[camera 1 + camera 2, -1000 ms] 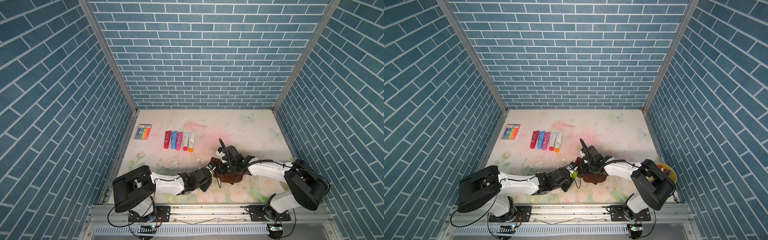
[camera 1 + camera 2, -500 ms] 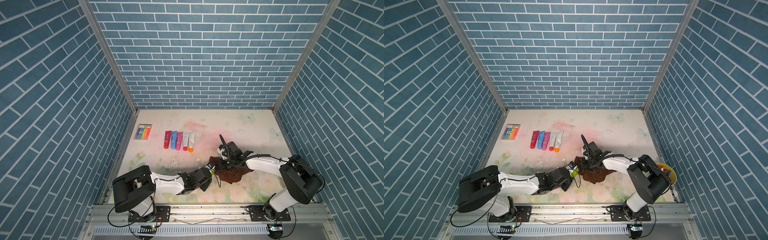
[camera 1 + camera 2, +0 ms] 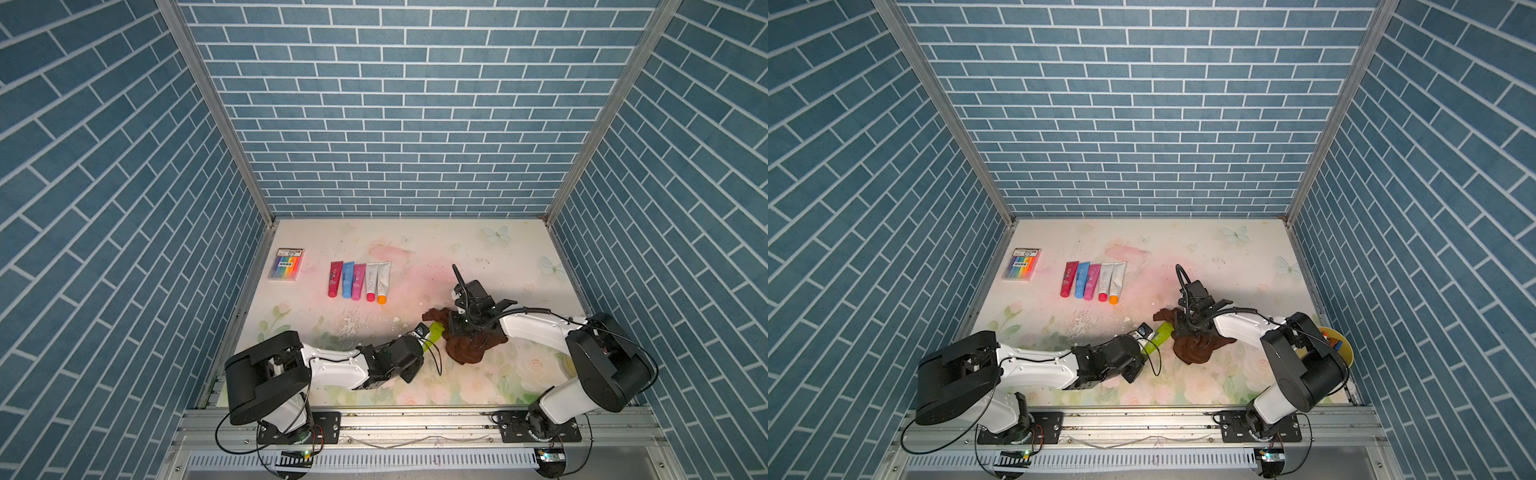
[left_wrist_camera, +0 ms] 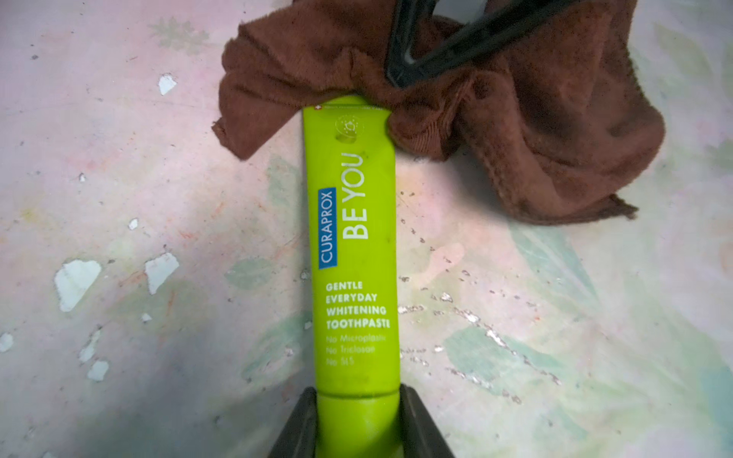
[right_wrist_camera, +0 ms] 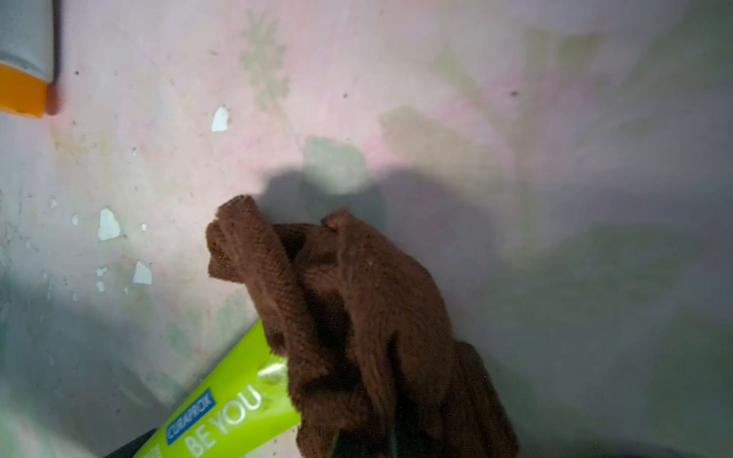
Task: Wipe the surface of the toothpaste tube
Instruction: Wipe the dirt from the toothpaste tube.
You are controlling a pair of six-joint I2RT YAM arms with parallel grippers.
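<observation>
Up front on the table [image 3: 436, 249], left gripper [image 4: 359, 420] pinches the toothpaste tube [image 4: 353, 253] by its cap; the tube points straight at the right gripper [image 4: 400, 75], clamped on the brown cloth [image 4: 535, 119] covering its far end.

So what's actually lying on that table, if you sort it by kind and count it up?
toothpaste tubes: 6 (row of five tubes, plus the green toothpaste tube)
brown cloth: 1
pack of coloured pens: 1
yellow bowl: 1
Total: 9
</observation>
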